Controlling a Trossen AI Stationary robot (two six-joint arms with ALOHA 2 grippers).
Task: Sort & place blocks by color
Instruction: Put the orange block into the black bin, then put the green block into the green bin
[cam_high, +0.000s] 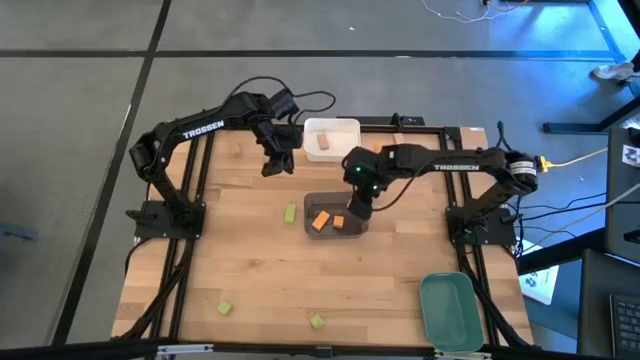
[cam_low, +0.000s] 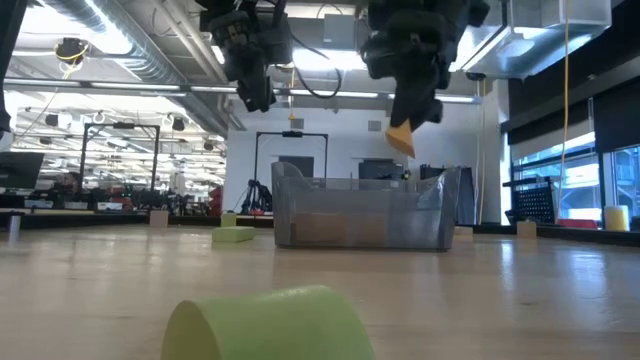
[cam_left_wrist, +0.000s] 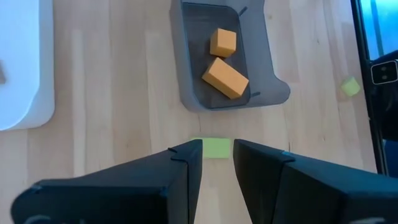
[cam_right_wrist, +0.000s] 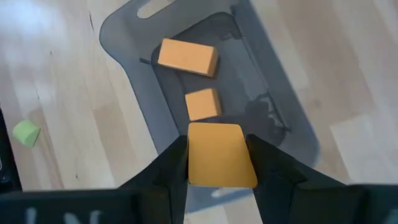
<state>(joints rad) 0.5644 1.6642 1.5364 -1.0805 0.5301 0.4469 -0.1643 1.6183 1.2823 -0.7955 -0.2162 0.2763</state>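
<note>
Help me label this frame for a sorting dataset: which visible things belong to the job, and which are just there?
Job:
- orange block held in the right end effector
- two orange blocks in the dark grey bin
- green blocks loose on the table
- white bin, green bin
- left end effector, empty

Just there:
- cables beside the table
</note>
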